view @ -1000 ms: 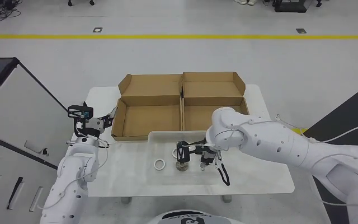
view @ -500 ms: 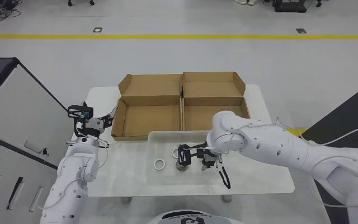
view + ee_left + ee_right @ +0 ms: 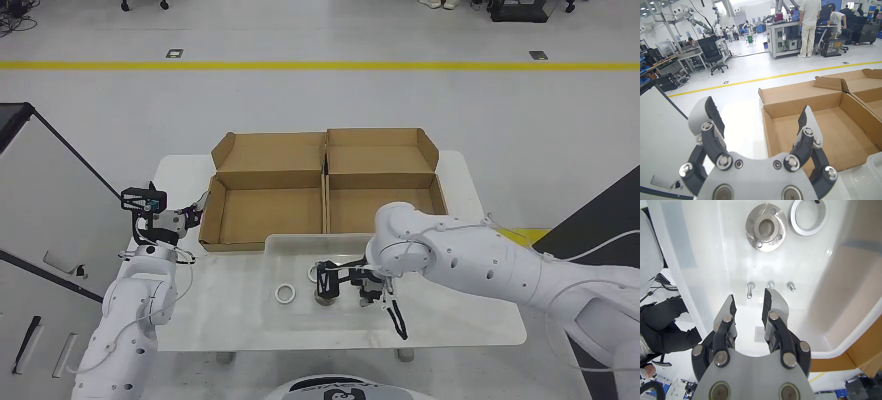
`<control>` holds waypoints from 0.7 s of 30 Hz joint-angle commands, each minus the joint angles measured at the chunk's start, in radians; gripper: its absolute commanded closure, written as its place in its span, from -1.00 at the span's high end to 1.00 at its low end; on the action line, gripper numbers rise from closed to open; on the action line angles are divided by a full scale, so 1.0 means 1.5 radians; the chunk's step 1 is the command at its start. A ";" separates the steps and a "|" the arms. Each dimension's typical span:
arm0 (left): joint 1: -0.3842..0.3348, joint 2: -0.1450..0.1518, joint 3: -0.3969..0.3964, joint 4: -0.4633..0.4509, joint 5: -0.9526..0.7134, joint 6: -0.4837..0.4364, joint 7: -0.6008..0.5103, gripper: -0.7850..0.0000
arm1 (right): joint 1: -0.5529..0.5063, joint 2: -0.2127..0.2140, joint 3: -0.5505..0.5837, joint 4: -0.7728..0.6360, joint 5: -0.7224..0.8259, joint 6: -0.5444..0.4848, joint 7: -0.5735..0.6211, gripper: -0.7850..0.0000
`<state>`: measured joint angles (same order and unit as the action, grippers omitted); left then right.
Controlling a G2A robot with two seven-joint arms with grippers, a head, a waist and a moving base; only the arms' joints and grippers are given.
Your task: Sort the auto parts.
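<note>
Jaws on the right arm [image 3: 460,262] were spread part way and held nothing. They hung low inside the white tray [image 3: 300,239], near the middle of the top view.

Three small bolts lay on the tray floor right by the jaw tips. One bolt [image 3: 750,290] lay flat. The middle bolt [image 3: 771,284] peeked out from behind one tip. The third bolt [image 3: 791,286] sat off to the side.

Past the bolts lay a round metal disc [image 3: 766,228] with a big hole in the middle and small holes around it. A metal ring [image 3: 807,218] lay just beside the disc, not touching it. In the top view a white ring [image 3: 285,294] lay to the left of the jaws.

Two open brown boxes, the left box [image 3: 265,215] and the right box [image 3: 385,208], sat side by side just above the tray in the frame. All of it was on the white table [image 3: 470,310].

Jaws on the left arm [image 3: 140,300] were spread wide and held nothing. They were at the left of the top view, beside the left box.
</note>
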<state>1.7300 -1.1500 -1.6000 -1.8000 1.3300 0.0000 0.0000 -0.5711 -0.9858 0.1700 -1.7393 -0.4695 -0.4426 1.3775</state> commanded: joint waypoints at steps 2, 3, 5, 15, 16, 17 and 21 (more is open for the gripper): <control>0.000 0.000 0.000 0.000 0.000 0.000 0.000 1.00 | -0.004 -0.002 0.000 0.004 -0.001 0.001 0.001 -0.15; 0.000 0.000 0.000 0.000 0.000 0.000 0.000 1.00 | -0.005 -0.003 0.000 0.005 -0.001 0.002 0.002 -0.15; 0.000 0.000 0.000 0.000 0.000 0.000 0.000 1.00 | -0.007 -0.004 0.000 0.006 -0.002 0.003 0.003 -0.15; 0.000 0.000 0.000 0.000 0.000 0.000 0.000 1.00 | -0.013 -0.008 0.000 0.015 -0.004 0.006 0.006 -0.18; 0.000 0.000 0.000 0.000 0.000 0.000 0.000 1.00 | -0.014 -0.008 0.000 0.016 -0.003 0.006 0.006 -0.20; 0.000 0.000 0.000 0.000 0.000 0.000 0.000 1.00 | -0.014 -0.009 0.000 0.018 -0.003 0.006 0.006 -0.22; 0.000 0.000 0.000 0.000 0.000 0.000 0.000 1.00 | -0.018 -0.010 0.000 0.021 -0.004 0.010 0.010 -0.23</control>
<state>1.7300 -1.1500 -1.6000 -1.8000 1.3300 0.0000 0.0000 -0.5966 -1.0008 0.1700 -1.7092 -0.4749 -0.4295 1.3907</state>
